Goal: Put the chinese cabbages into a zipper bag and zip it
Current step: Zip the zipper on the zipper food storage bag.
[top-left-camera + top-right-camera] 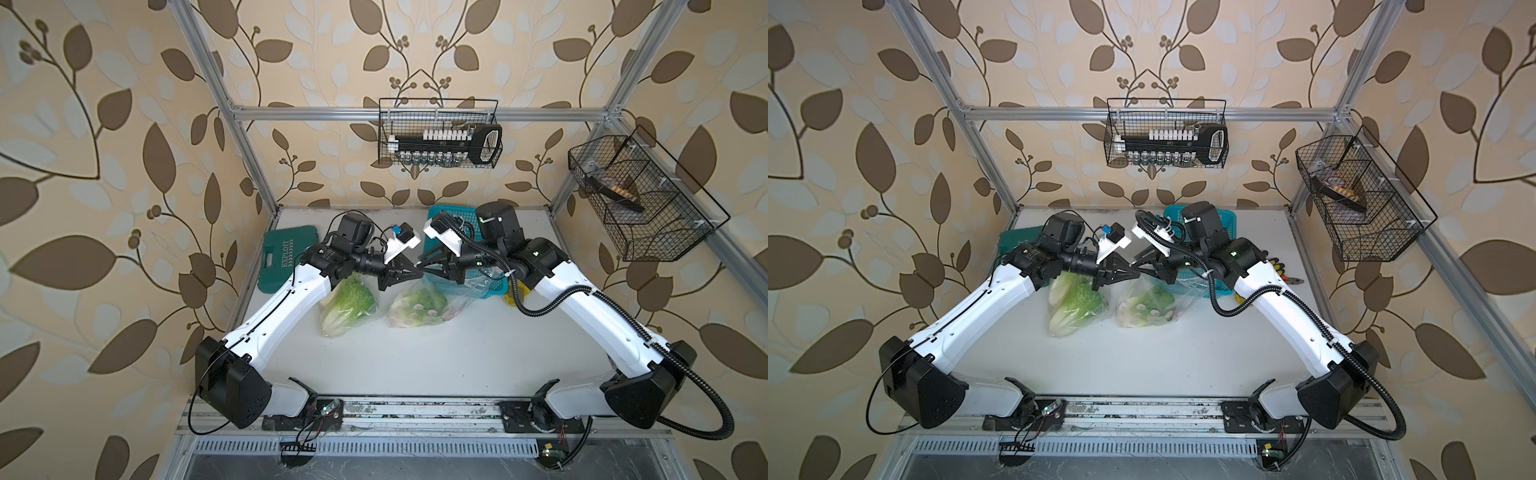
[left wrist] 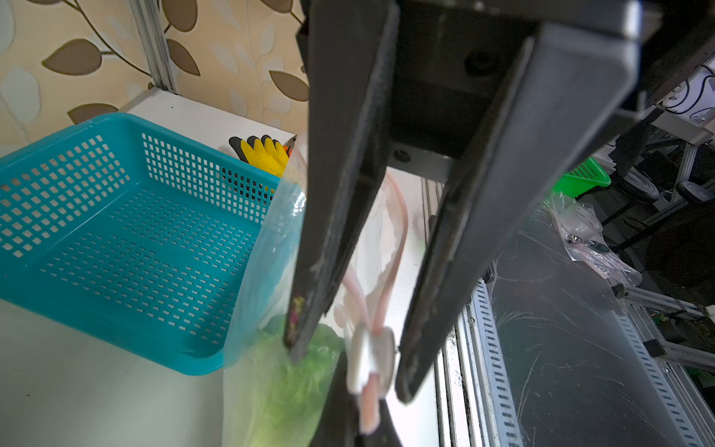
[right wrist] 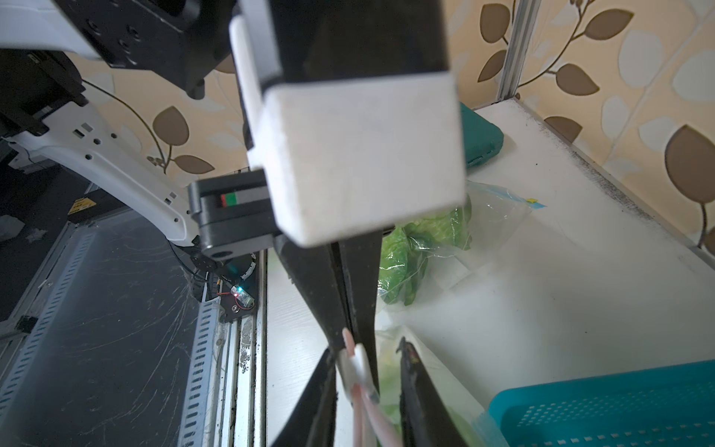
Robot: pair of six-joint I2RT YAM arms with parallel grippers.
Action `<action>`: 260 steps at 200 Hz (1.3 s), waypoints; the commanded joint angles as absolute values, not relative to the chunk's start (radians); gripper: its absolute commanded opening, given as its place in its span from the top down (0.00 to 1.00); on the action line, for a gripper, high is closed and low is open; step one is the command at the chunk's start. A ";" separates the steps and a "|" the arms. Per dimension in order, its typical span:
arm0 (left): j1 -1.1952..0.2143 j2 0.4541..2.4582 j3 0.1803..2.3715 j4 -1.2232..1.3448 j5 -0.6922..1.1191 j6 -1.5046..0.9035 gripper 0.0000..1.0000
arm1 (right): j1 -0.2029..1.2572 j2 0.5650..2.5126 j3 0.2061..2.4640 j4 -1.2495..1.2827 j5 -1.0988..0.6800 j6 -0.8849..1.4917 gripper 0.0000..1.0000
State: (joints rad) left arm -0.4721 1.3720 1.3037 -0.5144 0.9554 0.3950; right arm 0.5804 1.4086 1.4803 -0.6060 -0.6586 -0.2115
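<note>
Two robot arms are pointing toward each other above the middle of a white desk. The left gripper is holding its fingers pressed together, pinching the end of the pink zip strip of a printed zipper bag, right beside the white slider. The right gripper is facing it, with its fingers standing apart and straddling the slider. One finger is lying against the slider and the other is standing clear of it. Past the slider the two pink tracks are spreading apart, so the mouth is gaping. The mouth is hanging in the air while the bag's lower part is resting on the desk, just beside a teal basket.

Inside this bag, green cabbage leaves are showing, with the long axis running roughly side to side across the desk. The print is hiding which end is the stalk and how many heads there are.

Near it, on the robot's left, a second clear bag is lying flat, holding a cabbage head. Its long axis is running front to back, the white stalk end pointing toward the arm bases and the green leaves pointing toward the back wall.
</note>
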 commanded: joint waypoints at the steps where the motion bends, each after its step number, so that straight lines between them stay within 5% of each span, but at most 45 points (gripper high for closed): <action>1: -0.475 1.362 1.343 -0.497 0.956 0.413 1.00 | 0.586 1.430 1.509 -0.641 -0.704 -0.243 0.77; 60: -0.471 1.334 1.331 -0.446 0.862 0.293 1.00 | 0.562 1.379 1.450 -0.561 -0.675 -0.203 1.00; 125: -0.370 1.226 1.192 -0.247 0.718 -0.035 1.00 | 0.431 1.253 1.317 -0.535 -0.645 -0.193 1.00; 190: -0.304 1.210 1.138 -0.315 0.432 -0.082 1.00 | 0.231 1.105 1.184 -0.613 -0.498 -0.144 1.00; 236: -0.304 1.242 1.108 -0.222 0.553 -0.146 1.00 | 0.220 1.123 1.191 -0.581 -0.527 -0.119 1.00; 243: -0.304 1.245 1.106 -0.217 0.566 -0.149 1.00 | 0.220 1.131 1.195 -0.571 -0.517 -0.098 0.82; 260: -0.303 1.248 1.096 -0.212 0.559 -0.148 1.00 | 0.219 1.136 1.190 -0.553 -0.505 -0.065 0.76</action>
State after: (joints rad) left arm -0.3271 1.2430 1.1088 -0.2558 0.5755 -0.1219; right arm 0.2298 1.1259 1.1763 -0.5713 -0.5453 -0.1093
